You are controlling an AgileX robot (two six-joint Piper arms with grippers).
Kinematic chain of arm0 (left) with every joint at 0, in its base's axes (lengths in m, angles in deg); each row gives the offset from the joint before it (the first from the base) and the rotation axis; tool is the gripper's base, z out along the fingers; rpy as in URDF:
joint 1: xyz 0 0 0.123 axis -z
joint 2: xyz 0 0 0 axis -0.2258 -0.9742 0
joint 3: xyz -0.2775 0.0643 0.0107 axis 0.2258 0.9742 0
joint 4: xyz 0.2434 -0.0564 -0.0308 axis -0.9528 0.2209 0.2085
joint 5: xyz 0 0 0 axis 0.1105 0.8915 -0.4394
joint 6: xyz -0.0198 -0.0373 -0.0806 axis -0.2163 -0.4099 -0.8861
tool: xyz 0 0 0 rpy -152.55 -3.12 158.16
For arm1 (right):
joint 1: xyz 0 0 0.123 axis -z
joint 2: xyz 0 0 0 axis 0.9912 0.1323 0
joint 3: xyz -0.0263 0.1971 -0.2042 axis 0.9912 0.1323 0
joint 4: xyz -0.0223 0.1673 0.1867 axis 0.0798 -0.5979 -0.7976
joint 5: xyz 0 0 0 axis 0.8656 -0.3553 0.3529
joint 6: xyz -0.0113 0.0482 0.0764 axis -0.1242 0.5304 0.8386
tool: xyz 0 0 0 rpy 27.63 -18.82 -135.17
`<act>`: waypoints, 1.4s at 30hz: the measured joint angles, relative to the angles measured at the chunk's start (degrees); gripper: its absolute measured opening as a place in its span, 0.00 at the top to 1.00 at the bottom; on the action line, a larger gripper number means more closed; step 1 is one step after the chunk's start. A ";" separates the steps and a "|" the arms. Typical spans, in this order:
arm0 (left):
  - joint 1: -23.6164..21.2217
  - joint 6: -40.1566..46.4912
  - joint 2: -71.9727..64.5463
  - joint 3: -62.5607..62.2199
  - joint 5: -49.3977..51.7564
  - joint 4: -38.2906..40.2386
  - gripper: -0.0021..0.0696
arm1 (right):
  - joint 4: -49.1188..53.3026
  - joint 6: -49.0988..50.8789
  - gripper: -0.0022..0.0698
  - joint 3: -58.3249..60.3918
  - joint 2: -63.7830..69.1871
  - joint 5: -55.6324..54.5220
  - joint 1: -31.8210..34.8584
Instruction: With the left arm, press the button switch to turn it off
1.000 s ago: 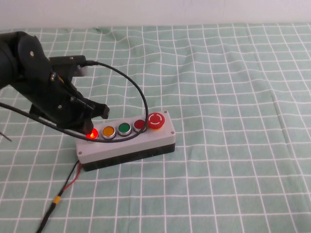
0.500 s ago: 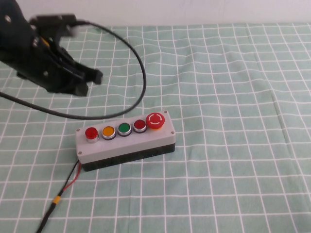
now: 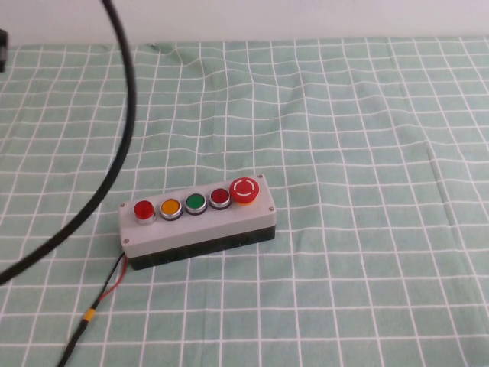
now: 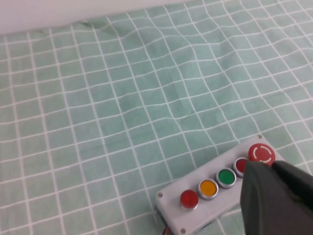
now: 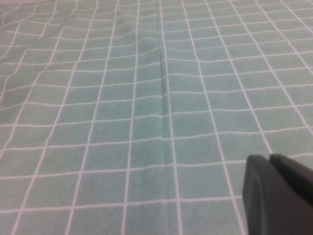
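Five buttons are sitting in a row on the grey box [image 3: 197, 227], which is resting on the green checked cloth [image 3: 344, 115] covering the bench. The button switch [image 3: 143, 209] is at the row's end, beside the orange button [image 3: 170, 207], and it is showing no glow. A thick black cable [image 3: 114, 145] is curving above the cloth. The left gripper [image 4: 276, 198] is hanging above the box, well apart from it. The right gripper [image 5: 276, 193] is hovering over bare cloth. Both grippers are closed.

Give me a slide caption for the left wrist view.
Left end effector raised above the grey box, unlit red button switch at the row's end.
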 joint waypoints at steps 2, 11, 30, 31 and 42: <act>0.00 0.00 3.49 0.00 2.27 -0.88 0.98 | 0.00 0.00 0.99 0.00 0.00 0.00 0.00; 0.00 -1.33 22.06 6.65 4.75 -4.06 0.98 | 0.00 0.00 0.99 0.00 0.00 0.00 0.00; 0.00 -7.03 48.21 36.36 -4.30 -5.79 0.98 | 0.00 0.00 0.99 0.00 0.00 0.00 0.00; 0.00 -7.03 48.21 36.94 -4.30 -5.79 0.98 | 0.00 0.00 0.99 0.00 0.00 0.00 0.00; 0.00 -7.47 48.21 41.46 -5.33 -7.02 0.98 | 0.00 0.00 0.99 0.00 0.00 0.00 0.00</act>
